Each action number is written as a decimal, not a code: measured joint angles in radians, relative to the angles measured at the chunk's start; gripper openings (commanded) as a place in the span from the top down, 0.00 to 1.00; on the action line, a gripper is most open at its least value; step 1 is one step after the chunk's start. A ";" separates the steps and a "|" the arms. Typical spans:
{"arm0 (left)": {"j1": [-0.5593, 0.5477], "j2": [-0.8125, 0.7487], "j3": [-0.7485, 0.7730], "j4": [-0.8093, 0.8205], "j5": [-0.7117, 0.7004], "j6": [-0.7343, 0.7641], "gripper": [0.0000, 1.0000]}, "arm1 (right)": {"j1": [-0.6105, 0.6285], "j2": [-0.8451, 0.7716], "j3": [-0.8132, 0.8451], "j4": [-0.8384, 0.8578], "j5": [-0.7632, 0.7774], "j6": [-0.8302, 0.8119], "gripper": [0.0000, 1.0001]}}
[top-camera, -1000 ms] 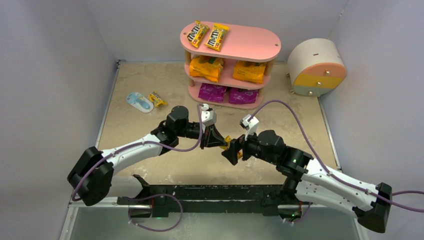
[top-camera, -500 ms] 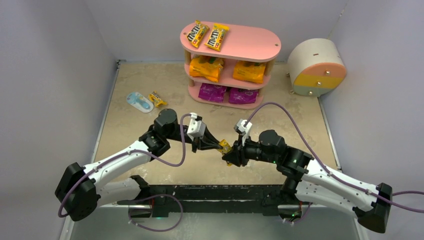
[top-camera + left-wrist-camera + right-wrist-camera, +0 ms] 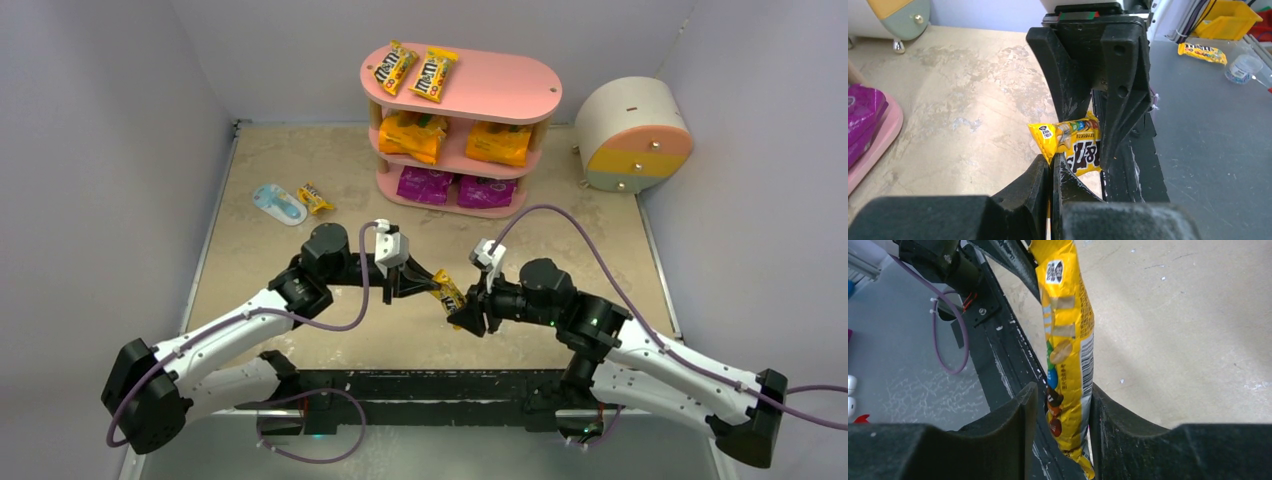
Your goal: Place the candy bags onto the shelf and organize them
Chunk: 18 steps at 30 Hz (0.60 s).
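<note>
A slim yellow M&M's packet (image 3: 447, 293) hangs above the table's near middle, between my two grippers. My left gripper (image 3: 432, 283) is shut on one end of it; in the left wrist view the foil is pinched at the fingertips (image 3: 1052, 159). My right gripper (image 3: 468, 312) faces it from the right and is open. Its fingers straddle the packet's (image 3: 1068, 330) other end, with a gap on the left side. The pink shelf (image 3: 500, 85) at the back holds two yellow packets (image 3: 393, 67) on top, orange bags (image 3: 412, 135) in the middle and purple bags (image 3: 425, 184) at the bottom.
Another small yellow packet (image 3: 315, 197) lies on the table at the left, beside a flat light-blue-and-white item (image 3: 279, 204). A round cream drawer unit (image 3: 634, 135) stands at the back right. Grey walls close in both sides.
The left arm has drawn back to the left and turned its gripper toward the right one. The right jaws have narrowed from wide open to straddle the packet's free end.
</note>
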 measured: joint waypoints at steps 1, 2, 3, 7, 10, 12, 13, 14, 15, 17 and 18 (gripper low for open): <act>0.000 -0.008 -0.003 0.000 -0.016 -0.013 1.00 | 0.000 -0.003 0.000 0.001 -0.003 -0.003 0.56; 0.000 -0.018 -0.007 0.000 -0.029 -0.032 1.00 | 0.000 -0.006 0.000 0.003 -0.008 -0.006 0.57; 0.000 -0.026 -0.012 0.001 -0.042 -0.048 1.00 | 0.000 -0.010 0.000 0.008 -0.012 -0.008 0.57; 0.000 -0.047 -0.022 0.012 -0.084 -0.099 1.00 | 0.000 -0.031 -0.016 0.047 -0.017 0.000 0.59; 0.000 -0.056 -0.024 0.013 -0.109 -0.114 1.00 | 0.000 -0.047 -0.026 0.069 -0.002 0.014 0.60; 0.000 -0.068 -0.032 0.014 -0.123 -0.113 1.00 | 0.000 -0.060 -0.030 0.078 0.008 0.021 0.62; 0.000 -0.075 -0.039 0.018 -0.126 -0.113 1.00 | 0.000 -0.068 -0.031 0.079 0.013 0.025 0.63; 0.000 -0.084 -0.048 0.022 -0.129 -0.113 1.00 | 0.000 -0.077 -0.031 0.079 0.023 0.029 0.67; 0.000 -0.092 -0.058 0.023 -0.129 -0.112 1.00 | 0.000 -0.086 -0.031 0.079 0.029 0.033 0.71; 0.000 -0.105 -0.071 0.023 -0.129 -0.106 1.00 | 0.000 -0.103 -0.031 0.077 0.035 0.040 0.77; 0.000 -0.109 -0.075 0.024 -0.129 -0.105 1.00 | 0.000 -0.111 -0.031 0.077 0.035 0.044 0.81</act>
